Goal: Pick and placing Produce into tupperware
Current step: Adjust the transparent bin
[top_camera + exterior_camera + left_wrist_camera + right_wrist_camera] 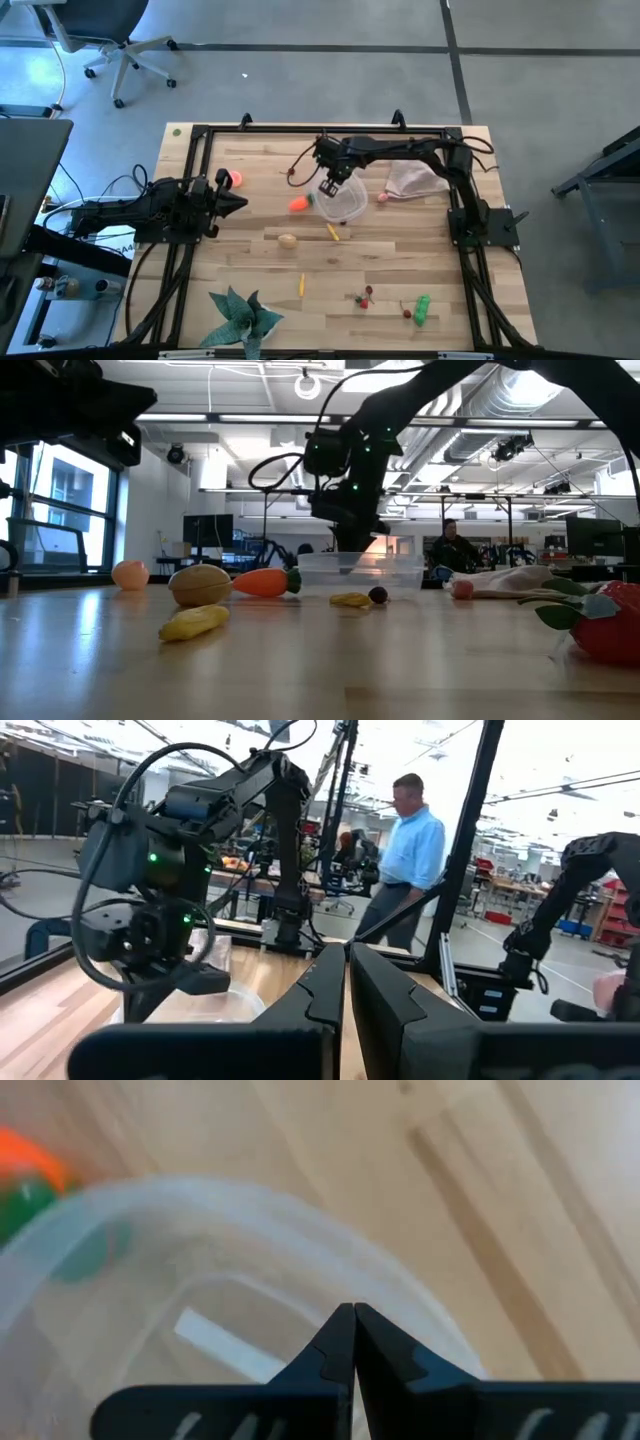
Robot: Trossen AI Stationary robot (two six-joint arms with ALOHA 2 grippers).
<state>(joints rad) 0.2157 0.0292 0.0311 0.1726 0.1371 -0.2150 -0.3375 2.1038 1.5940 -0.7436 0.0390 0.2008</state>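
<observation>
The clear tupperware (pixel 342 205) stands on the table's far middle; it also shows in the low view (pixel 360 570) and the right wrist view (pixel 200 1260). My right gripper (pixel 331 186) is shut and empty, pointing down just over the tupperware's rim (pixel 352 1320). An orange carrot (pixel 300 204) lies left of it, and a pink-red piece (pixel 381 197) right of it. A tan potato (pixel 288 240), two yellow sticks (pixel 333 232) (pixel 301 285), red cherries (pixel 365 296) and a green pepper (pixel 422 308) lie nearer. My left gripper (pixel 238 203) waits shut at the table's left. My right gripper's shut fingertips (pixel 340 1330) point down at the tupperware's rim (pixel 300 1215). I cannot tell whether they touch it.
A pinkish-beige cloth (pixel 415 180) lies at the far right beside the right arm. A green fake plant (pixel 243 315) stands at the near left edge. An orange-pink round piece (pixel 237 179) lies by my left gripper. A person (pixel 410 850) stands beyond the table.
</observation>
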